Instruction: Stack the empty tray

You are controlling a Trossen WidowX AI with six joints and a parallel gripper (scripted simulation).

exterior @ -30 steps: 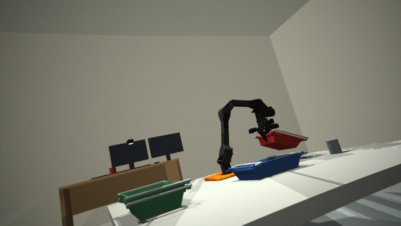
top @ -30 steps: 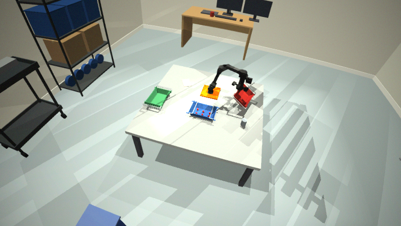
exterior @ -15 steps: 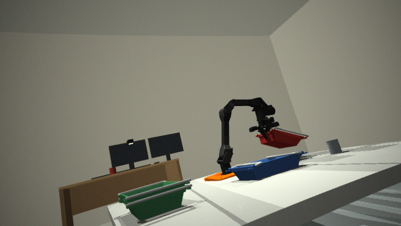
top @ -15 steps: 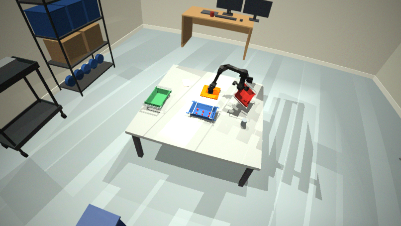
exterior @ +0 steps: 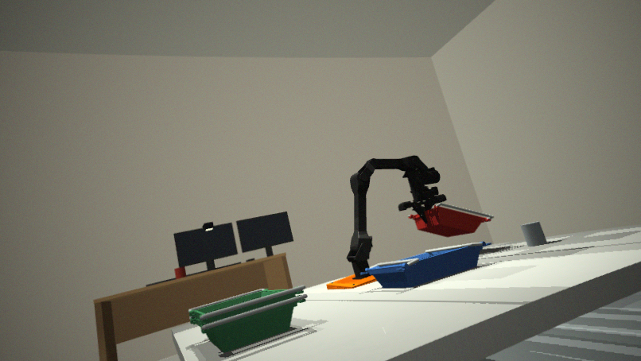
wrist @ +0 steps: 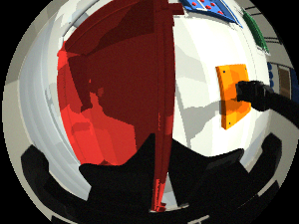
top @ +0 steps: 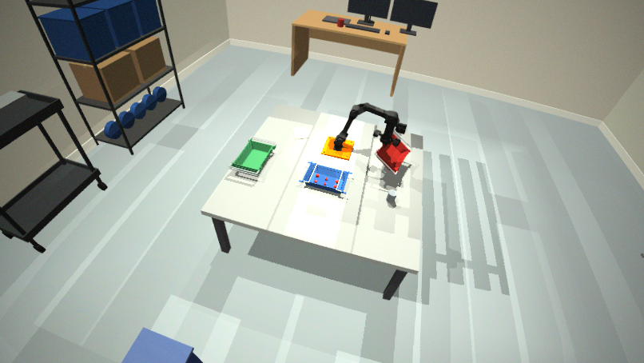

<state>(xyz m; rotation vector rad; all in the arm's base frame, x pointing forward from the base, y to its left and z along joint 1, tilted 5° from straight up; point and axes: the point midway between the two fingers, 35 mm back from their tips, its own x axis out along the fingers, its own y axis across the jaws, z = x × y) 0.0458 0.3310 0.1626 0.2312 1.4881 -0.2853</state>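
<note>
Top view puts the fingers [top: 395, 140] [exterior: 421, 215] above the counter [top: 252, 207] [exterior: 403, 323] [wrist: 191, 84], closed narrowly on one wall of the red tray [top: 392, 155] [exterior: 452, 222] [wrist: 110, 99]. That tray is the empty one; it hangs from the fingers, apart from the counter and tilted rather than level, its open side up and most of its body out to one side of the grip.

Lower than the fingers and off to one side stands the loaded blue tray [top: 322, 188] [exterior: 444, 269] [wrist: 214, 14], upright, with small red blocks [top: 326, 178] [wrist: 206, 5] inside it. Both its pale bars [top: 340, 180] [exterior: 446, 247] lie across the top, one near each end, and the red tray rests on neither.

Nearer the fingers than the green tray is the orange base plate [top: 344, 155] [exterior: 338, 285] [wrist: 229, 115] under the arm's foot. The green tray [top: 253, 155] [exterior: 250, 324] [wrist: 256, 31] stands well apart from the fingers, beyond the blue one. A grey cylinder [top: 391, 198] [exterior: 534, 234] stands upright on the counter, lower than the fingers and clear of the red tray.
</note>
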